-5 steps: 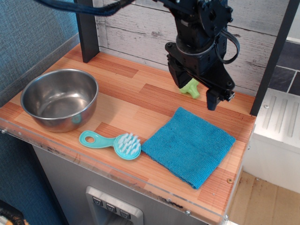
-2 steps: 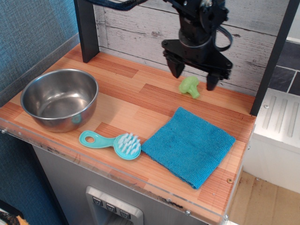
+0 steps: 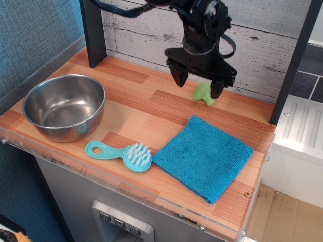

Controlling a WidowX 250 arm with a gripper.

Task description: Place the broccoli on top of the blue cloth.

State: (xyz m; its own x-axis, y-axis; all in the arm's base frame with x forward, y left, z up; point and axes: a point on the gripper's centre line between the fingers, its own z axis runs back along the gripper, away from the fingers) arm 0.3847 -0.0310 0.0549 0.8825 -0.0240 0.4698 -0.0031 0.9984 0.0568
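A spread, empty pincer point(image 3: 198, 84) hangs beside the broccoli point(image 3: 204, 93), which lies on the counter point(image 3: 146, 108) near the back wall, apart from the cloth point(image 3: 203, 155). The toy looks light, stiff and possibly slick; its bumpy head seems the surest grip.

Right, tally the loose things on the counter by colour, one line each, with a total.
Teal or blue: 2, the blue cloth and the brush
Lime green: 1, the broccoli
Silver: 1, the steel bowl
Total: 4
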